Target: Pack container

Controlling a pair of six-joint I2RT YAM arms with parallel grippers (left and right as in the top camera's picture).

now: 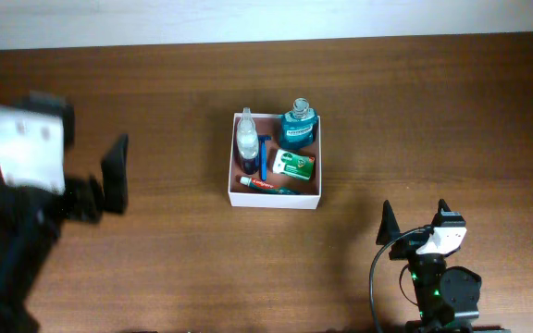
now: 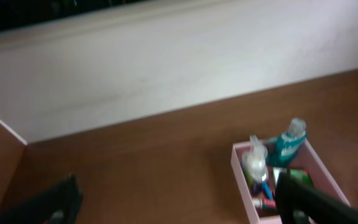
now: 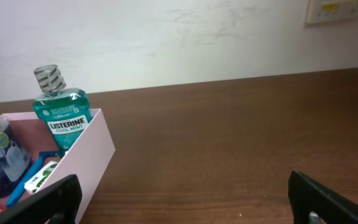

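Note:
The container (image 1: 231, 157), a shallow square box with white walls and a reddish-brown inside, sits mid-table. Inside it are a teal mouthwash bottle (image 1: 299, 124), a clear bottle (image 1: 246, 139), a blue razor (image 1: 265, 159), a green packet (image 1: 294, 165) and a toothpaste tube (image 1: 268, 185). My left gripper (image 2: 176, 208) hovers open and empty to the left of the box; one of its fingers (image 1: 116, 174) shows from overhead. My right gripper (image 1: 415, 215) stands open and empty in front of the box's right corner. The right wrist view shows the container's wall (image 3: 86, 155) and the mouthwash bottle (image 3: 61, 118) at left.
Bare brown wood table (image 1: 415, 111) lies all around the box. A pale wall (image 3: 197, 37) runs behind the table's far edge. The left arm's body (image 1: 17, 231) is blurred and covers the table's left side.

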